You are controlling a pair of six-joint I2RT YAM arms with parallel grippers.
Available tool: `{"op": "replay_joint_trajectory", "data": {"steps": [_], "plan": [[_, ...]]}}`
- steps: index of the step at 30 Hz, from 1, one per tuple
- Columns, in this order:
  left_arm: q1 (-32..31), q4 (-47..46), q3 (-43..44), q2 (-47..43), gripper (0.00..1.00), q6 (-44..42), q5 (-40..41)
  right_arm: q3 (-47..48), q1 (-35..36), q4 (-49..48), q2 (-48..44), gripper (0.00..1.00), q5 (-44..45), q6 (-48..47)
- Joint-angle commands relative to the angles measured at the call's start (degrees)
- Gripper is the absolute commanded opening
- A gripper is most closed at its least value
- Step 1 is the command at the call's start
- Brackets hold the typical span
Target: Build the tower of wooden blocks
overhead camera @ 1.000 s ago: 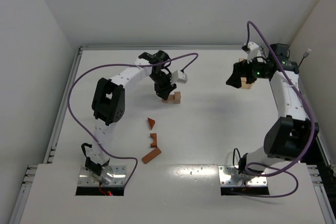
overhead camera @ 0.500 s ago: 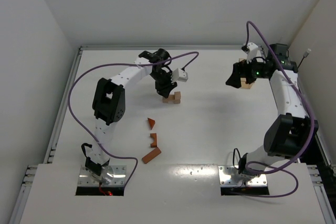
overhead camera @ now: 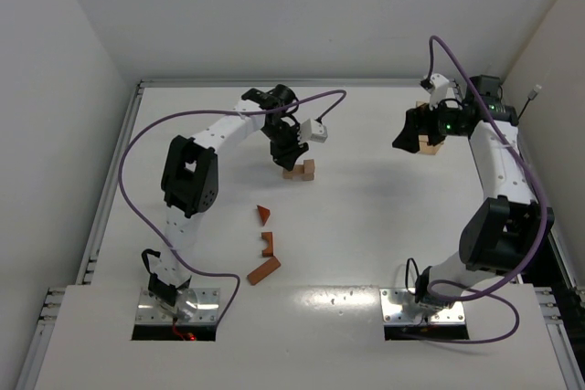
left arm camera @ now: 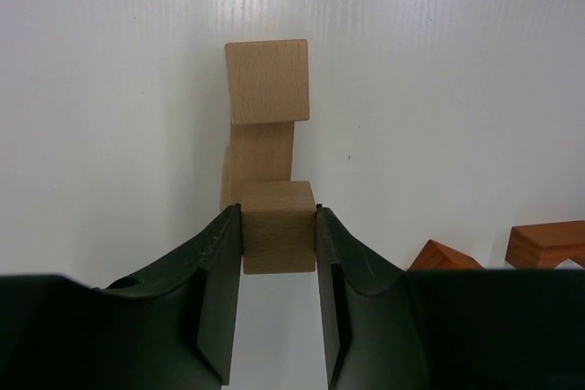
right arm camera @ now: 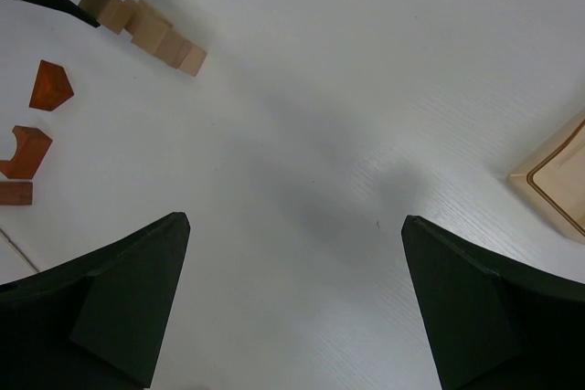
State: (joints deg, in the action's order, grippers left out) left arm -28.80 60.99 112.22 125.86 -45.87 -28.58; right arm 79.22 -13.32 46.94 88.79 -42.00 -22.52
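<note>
My left gripper point(overhead camera: 289, 162) point(left arm camera: 279, 226) is shut on a light tan wood block point(left arm camera: 278, 239), its fingers point(left arm camera: 219, 262) pressing both sides. This block touches the near end of a short row of tan blocks point(left arm camera: 266, 84) point(overhead camera: 305, 170) point(right arm camera: 151, 30) low on the table. I cannot tell whether the held block rests on the table. Three reddish-brown wood blocks lie loose nearer the arm bases: a triangle point(overhead camera: 263, 215) point(right arm camera: 50, 86), a notched piece point(overhead camera: 268, 244) point(right arm camera: 23, 148) and a bar point(overhead camera: 263, 270). My right gripper point(overhead camera: 404, 142) point(right arm camera: 294, 221) hangs open over bare table, holding nothing.
A flat light-tan wooden tray point(right arm camera: 558, 175) point(overhead camera: 431, 144) lies at the far right, just beside the right gripper. White walls close in the table on the left, back and right. Purple cables loop above both arms.
</note>
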Motion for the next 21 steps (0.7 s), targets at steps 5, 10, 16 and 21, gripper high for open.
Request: {"op": "replay_joint_trajectory", "data": {"steps": [5, 10, 16, 21], "plan": [[-0.38, 0.09, 2.65, 1.84, 0.01, -0.98, -0.95, 2.69, -0.13, -0.36, 0.42, 1.00, -2.30, -1.03], [-0.38, -0.44, 2.65, 2.37, 0.01, -0.98, -0.95, 2.69, -0.13, -0.36, 0.42, 1.00, -2.30, -1.56], [-0.38, -0.44, 2.65, 2.37, 0.01, -0.98, -1.48, 2.69, -0.13, -0.36, 0.94, 1.00, -2.30, -1.56], [-0.38, -0.96, 2.65, 2.37, 0.01, -0.98, -1.48, 3.22, -0.13, 0.17, 1.47, 1.00, -2.30, -1.56]]}}
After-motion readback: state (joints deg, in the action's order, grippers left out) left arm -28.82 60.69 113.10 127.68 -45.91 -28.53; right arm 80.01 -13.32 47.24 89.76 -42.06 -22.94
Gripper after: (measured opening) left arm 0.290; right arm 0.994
